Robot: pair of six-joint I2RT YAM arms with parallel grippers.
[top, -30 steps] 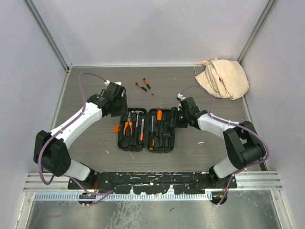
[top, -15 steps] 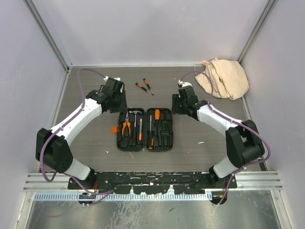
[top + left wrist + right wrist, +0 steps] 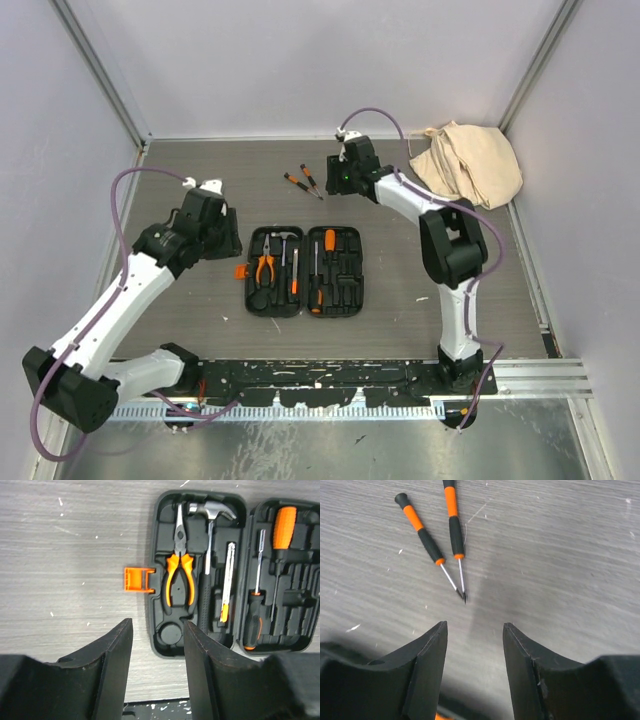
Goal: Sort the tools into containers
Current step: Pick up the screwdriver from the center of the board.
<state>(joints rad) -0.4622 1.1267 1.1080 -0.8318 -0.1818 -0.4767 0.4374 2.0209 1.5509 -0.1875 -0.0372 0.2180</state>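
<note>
Case (image 3: 345, 290) lies open — black, moulded slots, orange latch (image 3: 138, 578).

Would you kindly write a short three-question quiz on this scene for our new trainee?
1. True or false: the tool case lies open on the table.
2. How many screwdrivers lie loose outside it?
3. The right hand hovers nearest: A) the hammer, B) the loose screwdrivers, C) the cloth bag?
Key: 1 true; 2 two; 3 B.
</note>
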